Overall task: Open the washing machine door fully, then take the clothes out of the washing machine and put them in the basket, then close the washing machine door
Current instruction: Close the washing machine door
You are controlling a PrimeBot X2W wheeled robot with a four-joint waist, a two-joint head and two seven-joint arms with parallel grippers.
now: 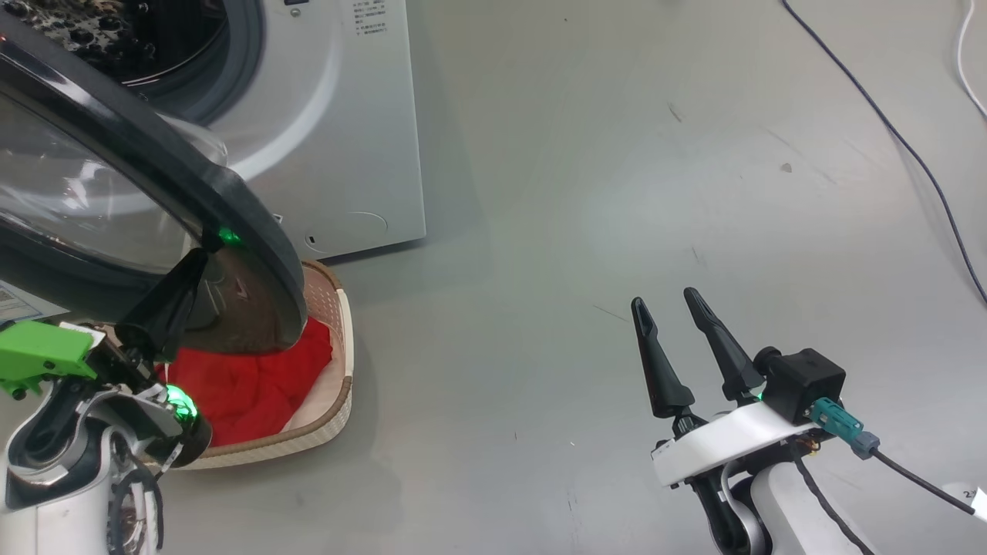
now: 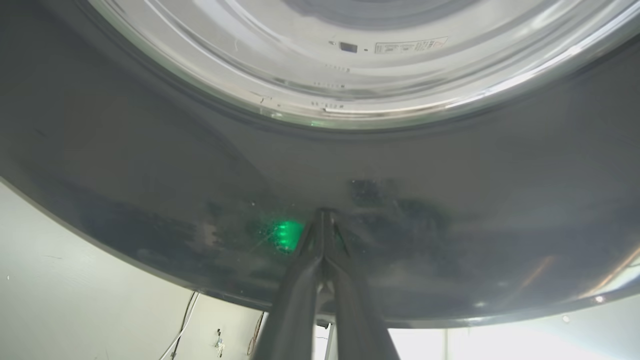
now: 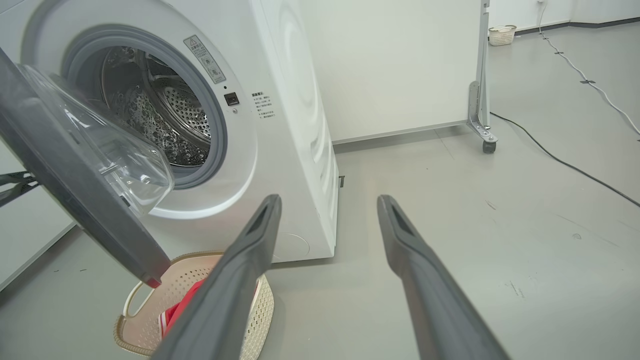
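The white washing machine (image 1: 339,154) stands at the upper left, its steel drum (image 3: 150,115) showing no clothes inside. The glossy black door (image 1: 154,146) hangs partly swung out over the basket (image 1: 339,339). Red clothes (image 1: 254,385) lie in that cream basket on the floor, partly hidden under the door. My left gripper (image 1: 202,256) is shut, and its joined tips (image 2: 324,214) touch the door's black outer face near the rim. Over bare floor at the lower right, my right gripper (image 1: 665,299) is open with nothing between its fingers.
A black cable (image 1: 910,146) and a white cable (image 1: 964,62) run across the grey floor at the right. A wheeled metal leg (image 3: 482,120) stands by the white wall behind the machine. A second small basket (image 3: 501,35) sits far off.
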